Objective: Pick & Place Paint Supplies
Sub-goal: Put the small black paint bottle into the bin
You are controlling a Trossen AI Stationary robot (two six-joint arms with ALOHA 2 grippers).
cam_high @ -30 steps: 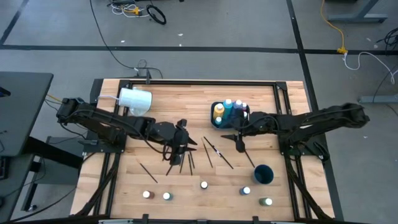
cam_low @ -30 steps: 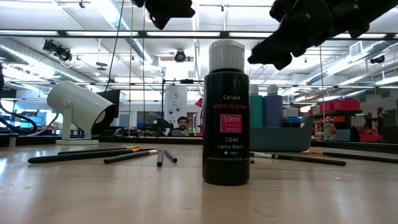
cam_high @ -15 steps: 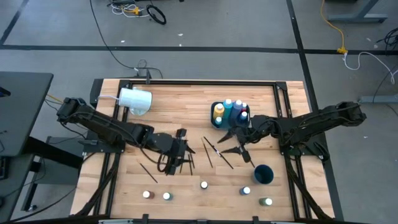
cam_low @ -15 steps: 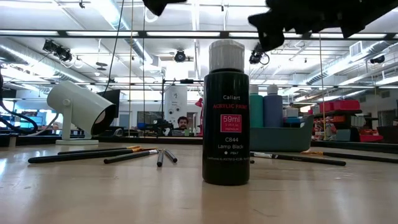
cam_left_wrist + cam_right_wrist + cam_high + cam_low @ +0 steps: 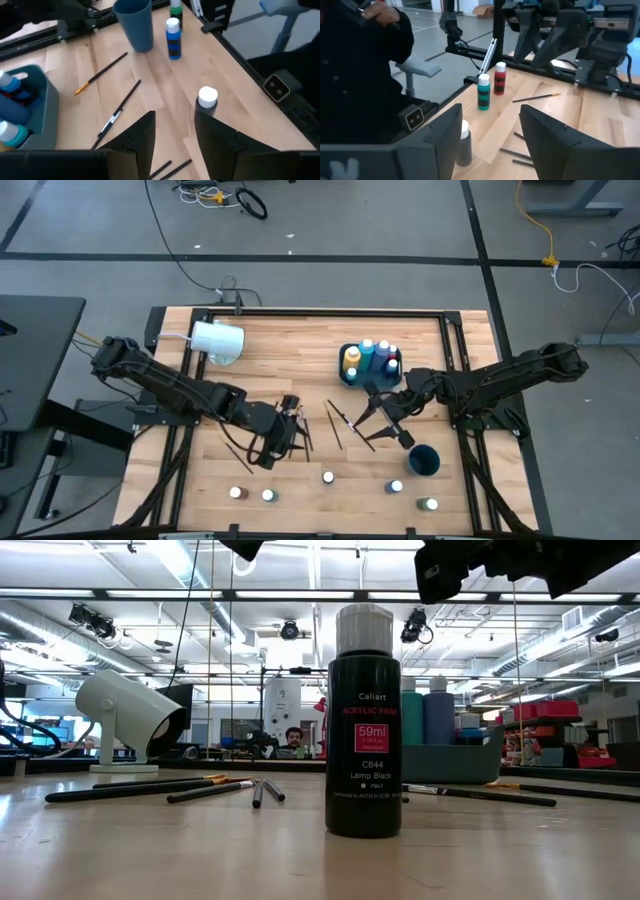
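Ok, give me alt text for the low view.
A black paint bottle with a pale cap stands upright at centre on the wooden table. Behind it, brushes lie flat, a white lamp stands at left, and a blue bin of bottles sits at right.

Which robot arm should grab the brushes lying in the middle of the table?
Probably the left. The left gripper is open and hovers right over the cluster of brushes. The right gripper, also open, sits farther off, nearer the blue tray.
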